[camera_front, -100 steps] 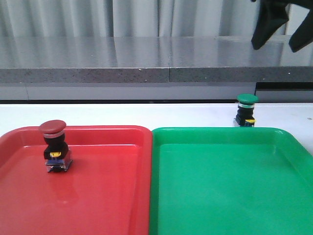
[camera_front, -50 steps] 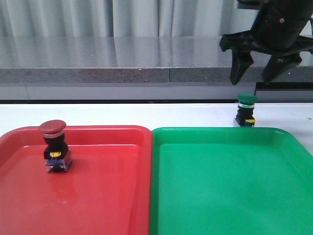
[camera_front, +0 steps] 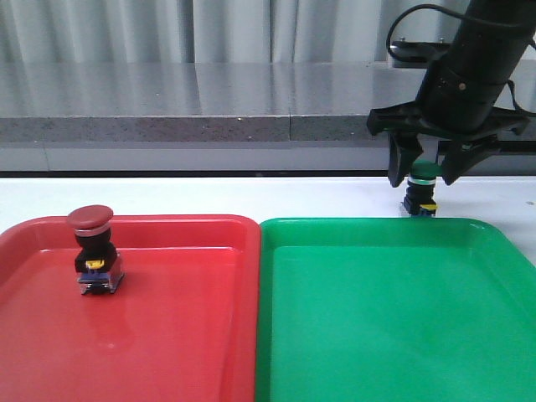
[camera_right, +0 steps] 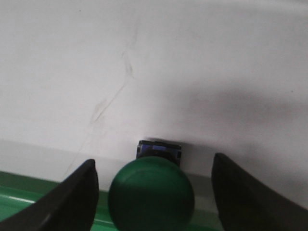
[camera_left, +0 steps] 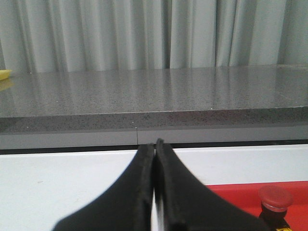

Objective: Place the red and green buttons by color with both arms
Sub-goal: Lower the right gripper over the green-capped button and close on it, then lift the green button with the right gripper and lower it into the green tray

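The red button (camera_front: 93, 249) stands upright in the red tray (camera_front: 167, 335), near its far left; its cap also shows in the left wrist view (camera_left: 275, 198). The green button (camera_front: 422, 189) stands on the white table just behind the green tray (camera_front: 394, 318). My right gripper (camera_front: 424, 171) is open, its two fingers on either side of the green cap without touching it. In the right wrist view the green cap (camera_right: 151, 194) sits between the open fingers (camera_right: 74, 197). My left gripper (camera_left: 155, 149) is shut and empty, out of the front view.
A grey stone ledge (camera_front: 209, 117) runs behind the white table (camera_front: 209, 197), with curtains beyond. The two trays sit side by side and touch in the middle. The right arm (camera_front: 477, 59) comes down from the upper right.
My right gripper has come down from the upper right corner to the green button and now straddles its cap. The buttons and trays have not moved.
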Motion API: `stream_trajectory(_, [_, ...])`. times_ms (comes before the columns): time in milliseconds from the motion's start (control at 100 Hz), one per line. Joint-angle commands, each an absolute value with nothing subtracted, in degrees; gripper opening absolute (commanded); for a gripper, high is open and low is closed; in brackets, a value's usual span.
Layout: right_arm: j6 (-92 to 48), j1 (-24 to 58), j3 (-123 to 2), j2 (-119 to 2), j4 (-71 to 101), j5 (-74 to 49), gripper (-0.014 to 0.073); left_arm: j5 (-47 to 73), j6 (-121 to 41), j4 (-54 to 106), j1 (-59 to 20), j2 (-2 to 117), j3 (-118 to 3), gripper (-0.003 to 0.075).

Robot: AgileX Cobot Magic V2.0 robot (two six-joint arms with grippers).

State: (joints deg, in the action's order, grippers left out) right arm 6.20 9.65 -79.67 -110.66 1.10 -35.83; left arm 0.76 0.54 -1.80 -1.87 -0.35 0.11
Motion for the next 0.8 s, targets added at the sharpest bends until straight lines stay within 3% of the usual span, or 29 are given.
stream_trajectory(0, [5.58,9.61,-81.61,-108.11,0.47,-33.79,0.0494,-3.9,1.17,-1.62,-1.67,-1.99,2.5,-0.0019])
stream_trajectory(80, [5.58,9.61,-81.61,-108.16,0.47,-33.91,0.0439,-3.9,1.17,-1.62,-1.67,-1.99,2.5,-0.0019])
stream_trajectory(210, [5.58,9.61,-81.61,-108.16,0.47,-33.91,0.0272,-3.9,1.17,-1.62,-1.67,-1.99,2.5,-0.0019])
stream_trajectory(280, [5.58,9.61,-81.61,-108.11,0.47,-33.91,0.0235,-3.9,1.17,-1.62,-1.67,-1.99,2.5,-0.0019])
stream_trajectory(790, [5.64,11.08,-81.73,-98.54,0.83,-41.62,0.0237,-3.9,1.17,-1.62,-1.67,-1.99,2.5,-0.0019])
